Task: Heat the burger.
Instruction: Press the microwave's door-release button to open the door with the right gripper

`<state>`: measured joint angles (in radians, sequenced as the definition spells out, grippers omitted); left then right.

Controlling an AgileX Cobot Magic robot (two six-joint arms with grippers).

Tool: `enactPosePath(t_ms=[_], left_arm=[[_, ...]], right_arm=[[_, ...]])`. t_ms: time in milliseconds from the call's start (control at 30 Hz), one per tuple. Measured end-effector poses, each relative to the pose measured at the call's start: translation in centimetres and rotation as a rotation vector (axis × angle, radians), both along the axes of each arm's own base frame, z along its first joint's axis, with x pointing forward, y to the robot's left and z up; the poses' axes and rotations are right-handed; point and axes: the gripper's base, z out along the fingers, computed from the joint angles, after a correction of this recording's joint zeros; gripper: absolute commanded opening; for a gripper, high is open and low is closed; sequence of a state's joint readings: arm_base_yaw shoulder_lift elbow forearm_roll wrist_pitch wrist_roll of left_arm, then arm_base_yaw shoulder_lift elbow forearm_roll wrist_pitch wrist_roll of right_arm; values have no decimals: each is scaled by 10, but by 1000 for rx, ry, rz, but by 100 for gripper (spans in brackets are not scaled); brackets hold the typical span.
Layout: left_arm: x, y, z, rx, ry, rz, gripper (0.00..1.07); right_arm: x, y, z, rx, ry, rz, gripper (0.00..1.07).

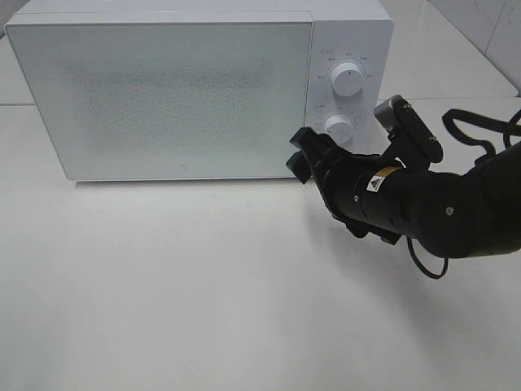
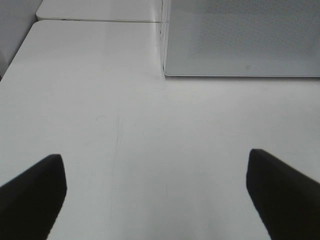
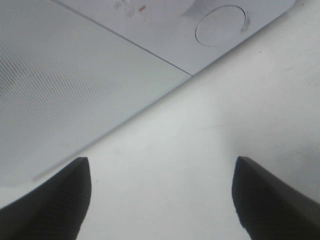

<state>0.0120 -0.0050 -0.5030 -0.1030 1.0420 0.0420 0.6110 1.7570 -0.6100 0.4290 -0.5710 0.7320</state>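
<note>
Where the white desk [image 1: 203, 309] runs back toward the wall, a white microwave [image 1: 163, 32] stands on it. Its frosted door [image 1: 171, 98] is shut and covers the left and middle of the front. To the right of the door is the control panel, with an upper dial [image 1: 348, 80] above a lower dial [image 1: 339, 125]. A black cable [image 1: 476, 130] loops over the desk at the far right.

The left gripper [image 2: 155, 157] shows only in its own wrist view. Its fingers [image 2: 35, 195] stand wide apart above the desk with nothing between them, facing the microwave's front corner.

The right gripper [image 1: 299, 156] hangs just before the door's lower right corner, below the lower dial. Its jaws are also spread wide and hold nothing; whether it touches the door cannot be told.

The burger shows in no view. The shut, frosted door hides the microwave's inside, so where the burger lies cannot be told.
</note>
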Motion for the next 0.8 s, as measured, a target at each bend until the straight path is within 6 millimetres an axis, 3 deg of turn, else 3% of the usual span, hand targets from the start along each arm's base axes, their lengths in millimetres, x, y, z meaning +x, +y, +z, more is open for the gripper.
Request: enactPosePath(t_ms=[233, 300, 500, 800], left_arm=[[0, 0, 0, 0, 0, 0, 90], [0, 0, 0, 0, 0, 0, 90], [0, 0, 0, 0, 0, 0, 90], [0, 0, 0, 0, 0, 0, 90]], right_arm=[[-3, -4, 10, -219, 60, 217, 75], [-7, -2, 16, -332, 103, 380, 75], [-13, 0, 23, -410, 137, 532, 75], [-34, -9, 50, -541, 149, 735, 75]])
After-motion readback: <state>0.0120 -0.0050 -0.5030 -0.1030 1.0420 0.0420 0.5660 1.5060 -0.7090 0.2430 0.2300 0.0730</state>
